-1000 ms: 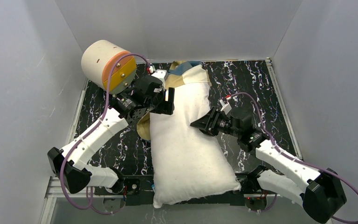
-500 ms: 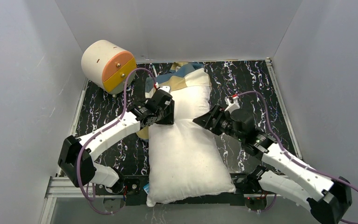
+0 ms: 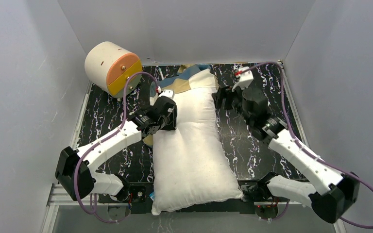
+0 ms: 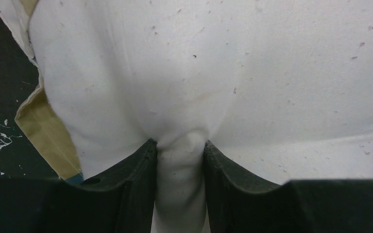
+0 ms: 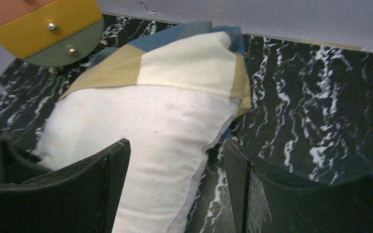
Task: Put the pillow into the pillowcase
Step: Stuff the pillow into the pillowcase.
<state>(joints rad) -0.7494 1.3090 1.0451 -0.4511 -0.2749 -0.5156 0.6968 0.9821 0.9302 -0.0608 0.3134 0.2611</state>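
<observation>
We see the pillow, plump, plain white, faintly wrinkled, lying lengthwise down the middle of the black, white-veined desk, its near end by the arm bases. Only its far end is covered by the pillowcase, thin cloth in blue, tan and cream blocks, bunched up there. Left jaws pinch a fold of pillow fabric at its left edge. Right jaws stand wide apart high above the desk, just right of the pillow. A cream cylinder with an orange-yellow face sits far left.
</observation>
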